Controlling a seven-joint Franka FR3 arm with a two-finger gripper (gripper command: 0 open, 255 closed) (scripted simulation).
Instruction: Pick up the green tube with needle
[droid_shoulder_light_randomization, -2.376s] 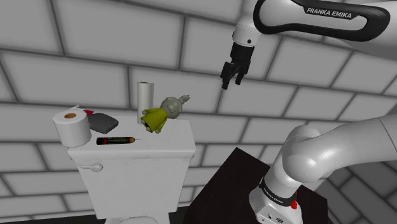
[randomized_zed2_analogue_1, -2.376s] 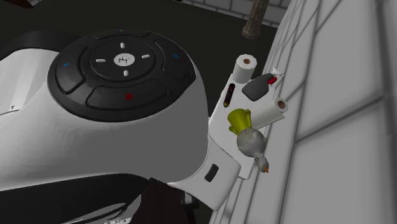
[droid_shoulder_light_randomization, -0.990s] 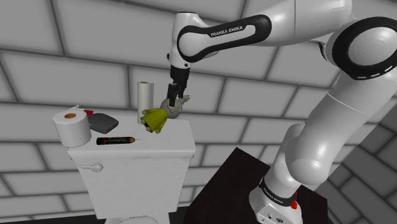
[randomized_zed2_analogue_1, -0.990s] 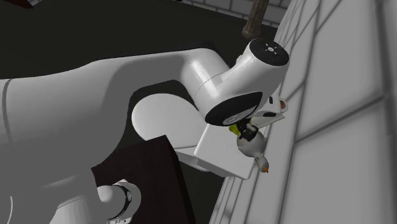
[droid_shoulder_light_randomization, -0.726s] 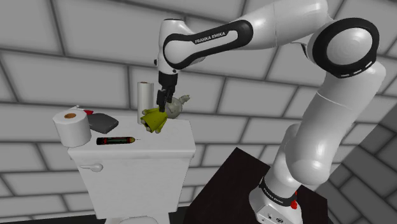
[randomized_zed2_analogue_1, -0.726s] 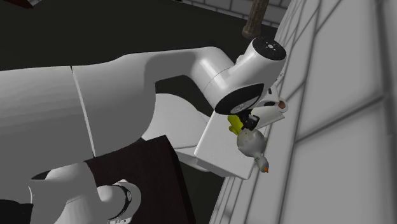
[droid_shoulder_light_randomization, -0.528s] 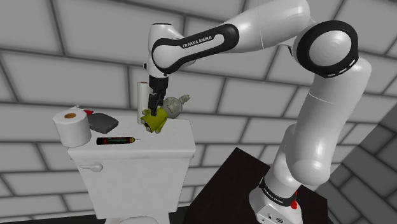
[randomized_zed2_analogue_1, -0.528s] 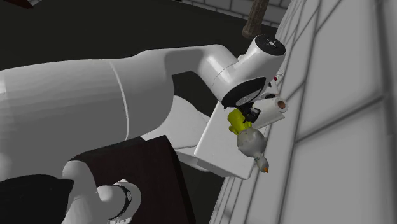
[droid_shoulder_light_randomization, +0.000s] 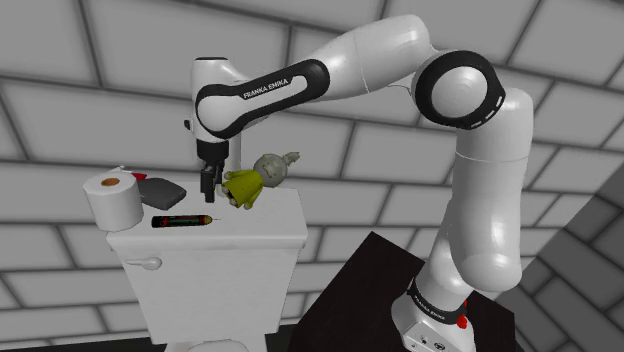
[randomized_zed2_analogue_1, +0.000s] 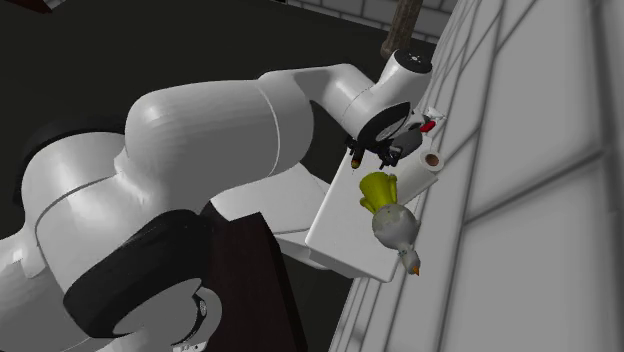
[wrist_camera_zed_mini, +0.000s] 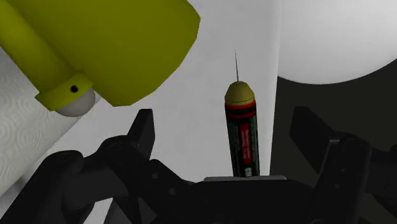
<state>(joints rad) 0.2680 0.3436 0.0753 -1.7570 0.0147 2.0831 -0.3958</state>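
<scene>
The end effector (droid_shoulder_light_randomization: 208, 190) hangs low over the white toilet tank lid (droid_shoulder_light_randomization: 255, 238), pointing straight down, its two black fingers (wrist_camera_zed_mini: 144, 130) standing well apart and clamped on nothing. The tube with needle (droid_shoulder_light_randomization: 181, 220) lies flat on the lid, at about 7 o'clock from the end effector in the shoulder view. Its body is dark with red bands and an olive-green tip, and the needle points toward 3 o'clock in that view. In the wrist view the tube (wrist_camera_zed_mini: 242, 137) lies in the gap between the fingers, nearer one than the other, touching neither.

Just beside the end effector at 3 o'clock in the shoulder view lies a doll (droid_shoulder_light_randomization: 248, 184) in a yellow-green dress with a grey head, close to the wall. A toilet paper roll (droid_shoulder_light_randomization: 113, 201) stands at the lid's 9 o'clock end, with a dark flat object (droid_shoulder_light_randomization: 163, 193) between it and the end effector. In the second exterior view a white paper towel roll (randomized_zed2_analogue_1: 424, 172) stands against the tiled wall, just beside the doll (randomized_zed2_analogue_1: 380, 190).
</scene>
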